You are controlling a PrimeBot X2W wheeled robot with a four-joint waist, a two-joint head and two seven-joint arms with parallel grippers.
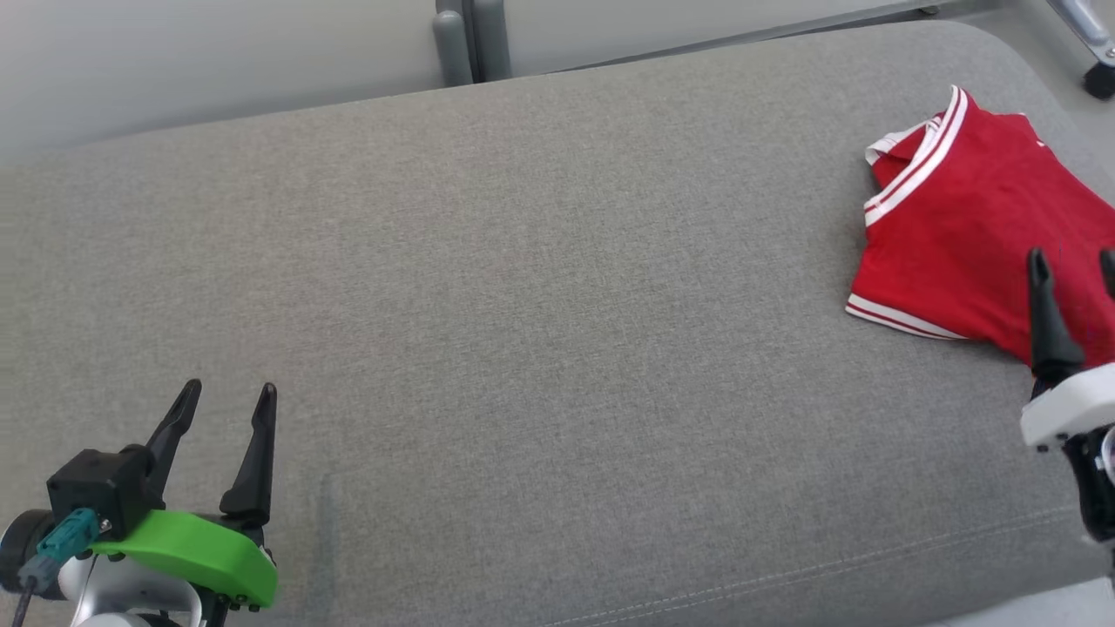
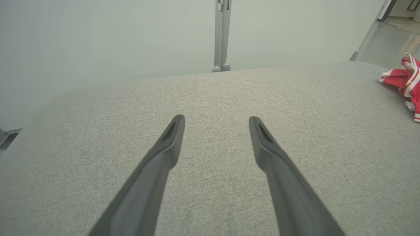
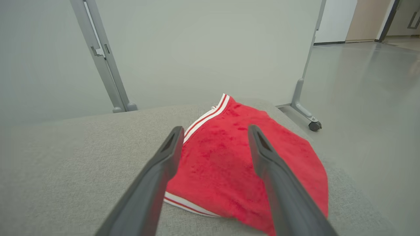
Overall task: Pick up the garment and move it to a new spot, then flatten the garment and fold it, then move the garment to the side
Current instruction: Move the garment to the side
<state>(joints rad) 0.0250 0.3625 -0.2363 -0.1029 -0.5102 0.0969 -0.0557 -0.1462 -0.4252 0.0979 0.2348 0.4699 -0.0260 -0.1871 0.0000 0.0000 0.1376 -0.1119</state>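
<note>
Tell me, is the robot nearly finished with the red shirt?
Done, it seems: the red shirt lies folded at the right end of the grey cushion. In hand: nothing; the right claw is open over it, the left claw open over bare cushion. Left: probably only pulling the arms back.

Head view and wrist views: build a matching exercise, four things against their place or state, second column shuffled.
1 garment
2 left gripper
3 right gripper
4 caster wheel

A on the floor past the cushion's end
B jaws open over bare cushion
C jaws open, pointing at red cloth
D red with white stripes, lying at the cushion's right end

Pairs: 1-D, 2-B, 3-C, 4-A
</note>
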